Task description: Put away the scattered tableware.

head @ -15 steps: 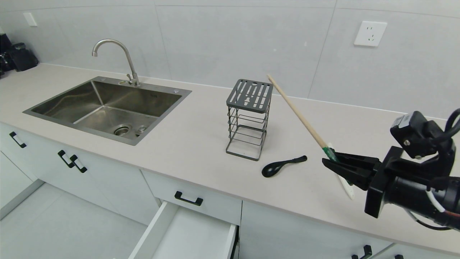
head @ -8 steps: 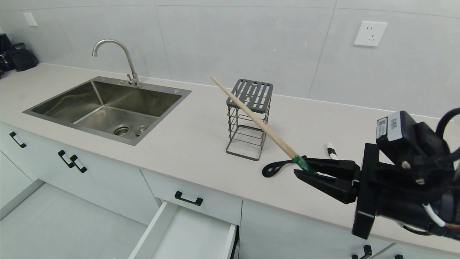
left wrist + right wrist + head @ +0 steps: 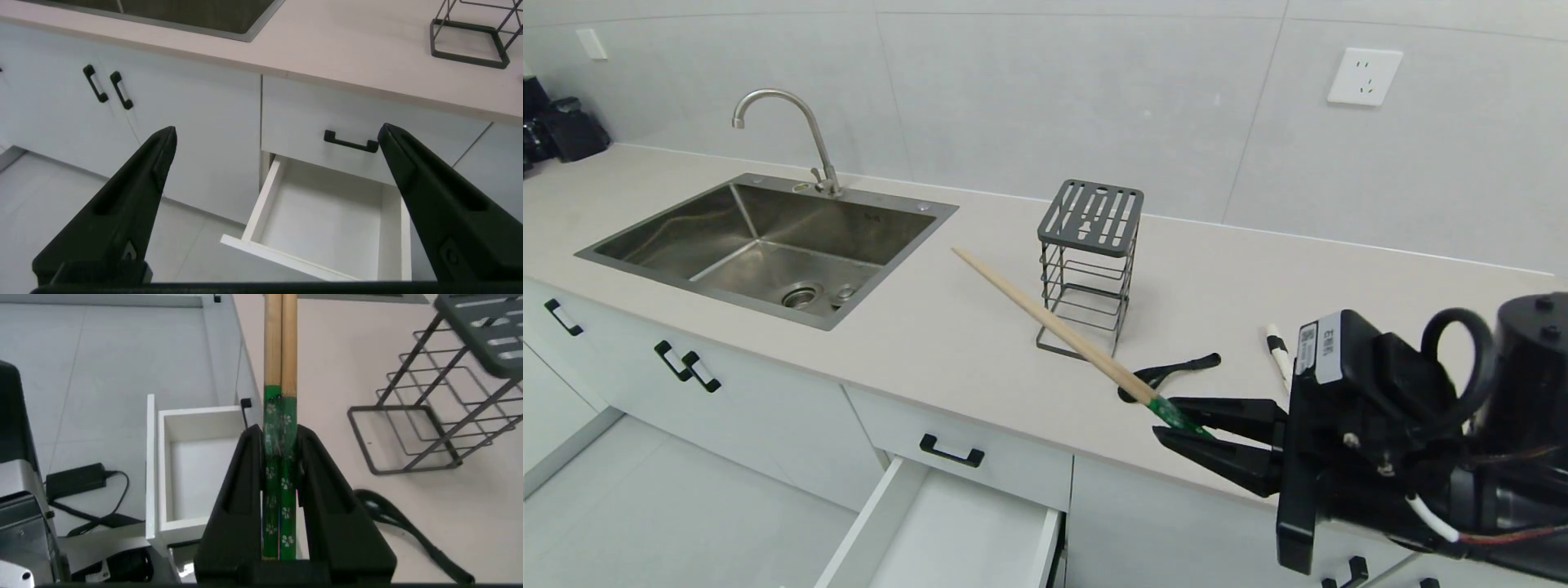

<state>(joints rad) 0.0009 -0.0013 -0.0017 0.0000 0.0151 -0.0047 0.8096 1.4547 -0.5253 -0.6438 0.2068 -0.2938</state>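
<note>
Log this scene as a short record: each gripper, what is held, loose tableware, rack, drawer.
left gripper: open, facing the open drawer
right gripper: shut on chopsticks, over the counter's front edge
chopsticks: a pair, green ends in the grip, tips pointing toward the sink
spoon: black, lying on the counter by the rack
white utensil: lying on the counter, right of the spoon
rack: upright on the counter
drawer: pulled open, below the counter

end effector point(image 3: 279, 443) clamping chopsticks point(image 3: 274, 351), open drawer point(image 3: 153, 457)
</note>
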